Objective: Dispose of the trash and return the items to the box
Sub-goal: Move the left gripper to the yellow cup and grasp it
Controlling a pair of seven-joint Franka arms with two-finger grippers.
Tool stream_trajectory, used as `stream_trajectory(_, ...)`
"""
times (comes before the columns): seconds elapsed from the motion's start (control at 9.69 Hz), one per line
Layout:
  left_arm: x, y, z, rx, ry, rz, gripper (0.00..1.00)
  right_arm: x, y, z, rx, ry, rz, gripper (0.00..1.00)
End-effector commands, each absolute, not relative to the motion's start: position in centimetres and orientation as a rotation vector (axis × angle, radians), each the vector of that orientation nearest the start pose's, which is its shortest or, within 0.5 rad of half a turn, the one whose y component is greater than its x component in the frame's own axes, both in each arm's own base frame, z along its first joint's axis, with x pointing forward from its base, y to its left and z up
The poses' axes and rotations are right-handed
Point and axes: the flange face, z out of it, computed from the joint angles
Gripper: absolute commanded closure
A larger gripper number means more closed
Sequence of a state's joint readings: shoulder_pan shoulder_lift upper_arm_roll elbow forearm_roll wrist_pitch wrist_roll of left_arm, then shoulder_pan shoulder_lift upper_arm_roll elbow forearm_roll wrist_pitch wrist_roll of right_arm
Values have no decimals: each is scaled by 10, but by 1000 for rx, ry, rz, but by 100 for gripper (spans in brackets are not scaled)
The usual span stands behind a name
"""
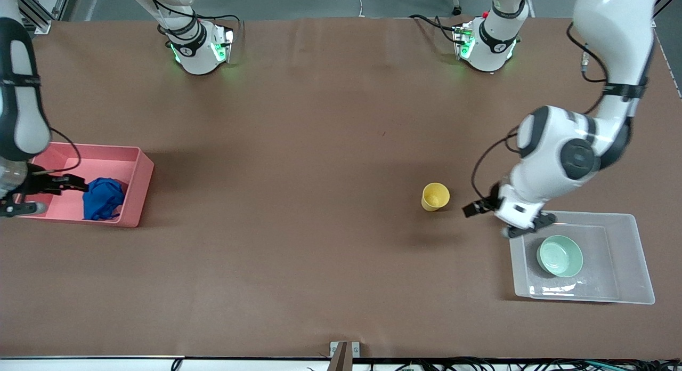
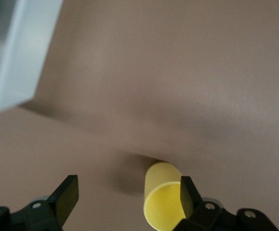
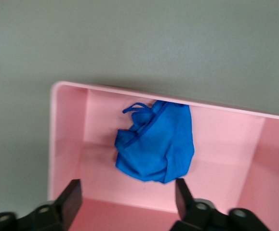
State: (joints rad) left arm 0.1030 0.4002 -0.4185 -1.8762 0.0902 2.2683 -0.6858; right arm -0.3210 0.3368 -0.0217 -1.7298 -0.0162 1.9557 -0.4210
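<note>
Brown bench: the yellow cup (image 1: 435, 196) stands right of centre, just beside the left gripper (image 1: 471, 209), jaws wide, empty. Right gripper (image 1: 79, 184), jaws wide, hangs over the pink bin (image 1: 139, 184) holding the blue wad (image 1: 103, 199).

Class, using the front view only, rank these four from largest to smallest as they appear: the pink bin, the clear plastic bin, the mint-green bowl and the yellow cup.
1. Clear rectangular plastic bin
2. Pink opaque rectangular bin, partly hidden by the right arm, so less certain
3. Pale mint-green round bowl
4. Small yellow cup
</note>
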Motion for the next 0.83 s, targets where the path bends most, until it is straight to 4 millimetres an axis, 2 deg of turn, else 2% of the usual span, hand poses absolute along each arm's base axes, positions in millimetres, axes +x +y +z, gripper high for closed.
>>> stream_trajectory(0.0, 567, -204, 281, -3150, -643, 31, 18, 618, -186, 445, -3144, -101, 138, 3)
stream_trajectory(0.21, 548, -219, 256, -3158, -651, 15, 32, 620, -149, 489, -3160, -68, 104, 3)
stream_trajectory(0.31, 543, -220, 245, -3153, -644, 40, 45, 616, -128, 509, -3167, -55, 84, 3)
stream_trajectory(0.52, 541, -220, 232, -3149, -648, 78, 64, 599, -96, 542, -3166, -41, 105, 3)
stream_trajectory(0.72, 544, -216, 226, -3142, -645, 82, 95, 579, -77, 567, -3160, -42, 152, 3)
